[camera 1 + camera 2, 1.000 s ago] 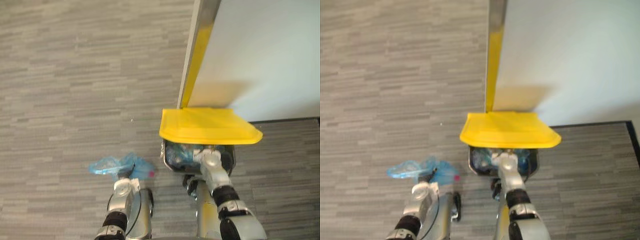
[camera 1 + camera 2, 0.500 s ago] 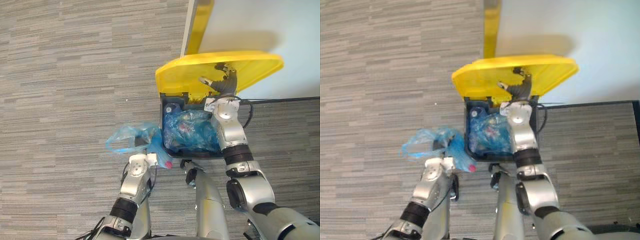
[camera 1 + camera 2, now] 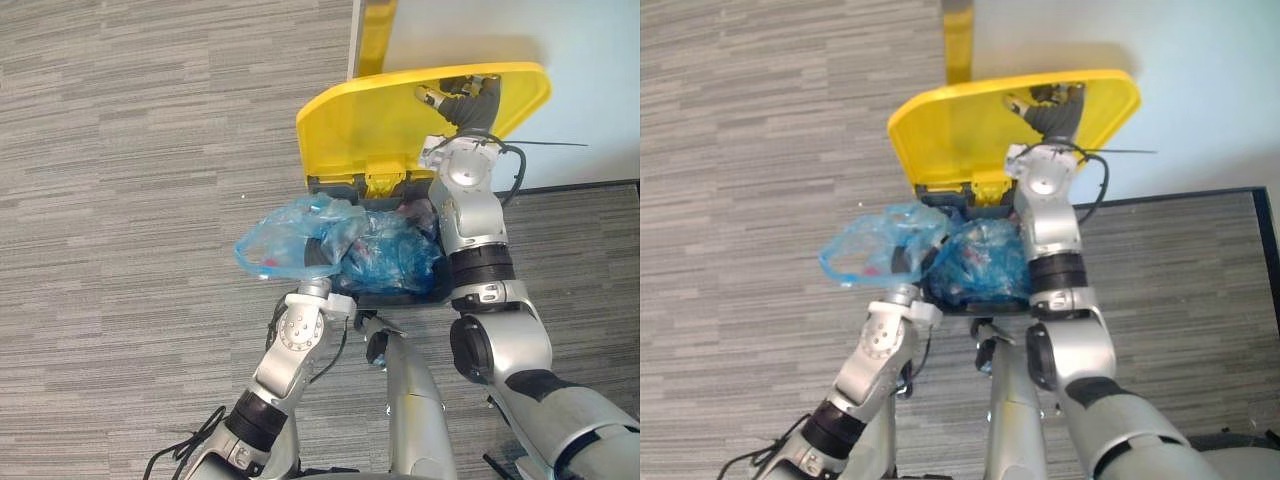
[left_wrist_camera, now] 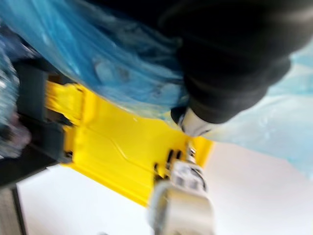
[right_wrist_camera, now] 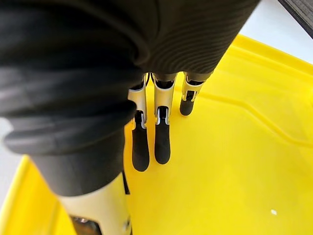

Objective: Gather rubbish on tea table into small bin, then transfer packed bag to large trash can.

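The packed bag (image 3: 290, 232) is thin, see-through blue plastic, crumpled and puffed up, with a small red spot showing through near its lower edge. It hangs in the air at the left rim of the large trash can (image 3: 395, 291), part of it over the opening and part over the floor (image 3: 120, 200). The can is a dark, boxy tub, already stuffed with more glossy blue bags (image 3: 395, 250) that reach its rim. Its lid (image 3: 360, 130) is smooth, hard yellow plastic with rounded corners and shallow moulded ridges; it stands tipped up and back toward the pale wall (image 3: 590, 130). The floor is grey carpet in short streaked bands. The left arm reaches up and forward under the bag, and the left hand (image 4: 234, 54) is buried in the folds of plastic, so I cannot tell how its fingers are set. The right arm is stretched out over the can, and the right hand (image 3: 462, 100) has its fingers (image 5: 162, 142) straight, their dark tips laid flat against the lid's underside.
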